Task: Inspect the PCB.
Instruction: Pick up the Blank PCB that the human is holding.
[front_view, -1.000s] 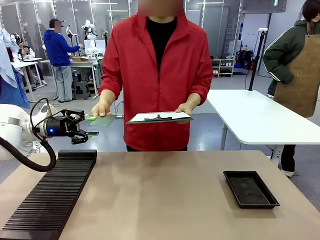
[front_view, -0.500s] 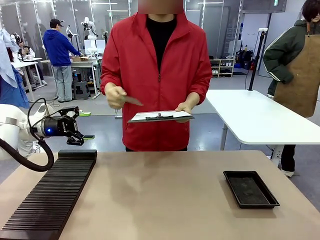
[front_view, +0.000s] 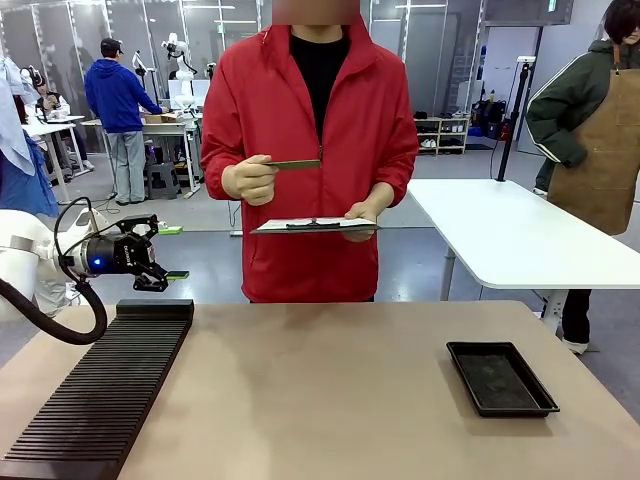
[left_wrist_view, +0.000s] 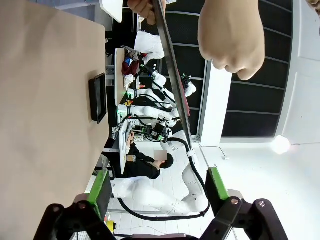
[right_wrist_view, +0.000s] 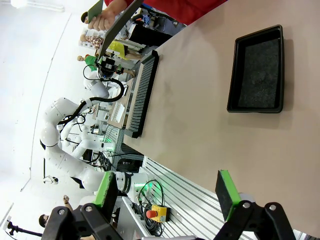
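Well above the tan bench (front_view: 320, 400), the small thin green PCB (front_view: 296, 164) was held edge-on at chest height in one hand (front_view: 250, 180) of the person in the red jacket (front_view: 310, 120), who stood at the far side. Just below it, the person's other hand (front_view: 364, 212) held a clipboard with white paper (front_view: 312, 226) level, between the board and the bench. The left end effector (front_view: 171, 252) hung by the bench's far left corner, its fingers apart and empty. It was well apart from the PCB, near the far end of a black ridged rack (front_view: 100, 400). The right end effector (right_wrist_view: 166, 192) also stood with fingers apart, gripping nothing. A black shallow rectangular tray (front_view: 500, 378) lay on the bench's right side.
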